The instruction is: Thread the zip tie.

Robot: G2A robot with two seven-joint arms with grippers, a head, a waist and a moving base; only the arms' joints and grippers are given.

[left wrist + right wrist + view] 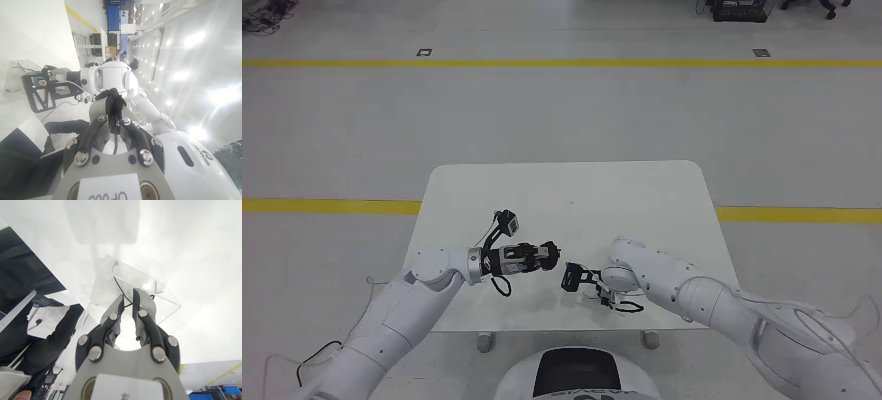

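My left gripper (pixel 550 252) (pixel 113 96) hangs above the table's middle, shut on a black zip tie (pixel 115 140) whose thin strap runs back between the fingers. My right gripper (pixel 570 277) (pixel 128 294) points straight down a short way off and is open by a narrow gap. The left wrist view shows that right gripper (pixel 42 102) from the side. A clear plastic tray (pixel 167 298) (pixel 20 63) lies beyond the right gripper's tips, with loose black zip ties (pixel 118 283) in it. One strand shows through the gap between the fingers; I cannot tell whether it touches them.
The white table (pixel 562 190) is bare across its far half. My right gripper is near its front edge and my left is over its middle, close to each other. Grey floor with yellow lines surrounds the table.
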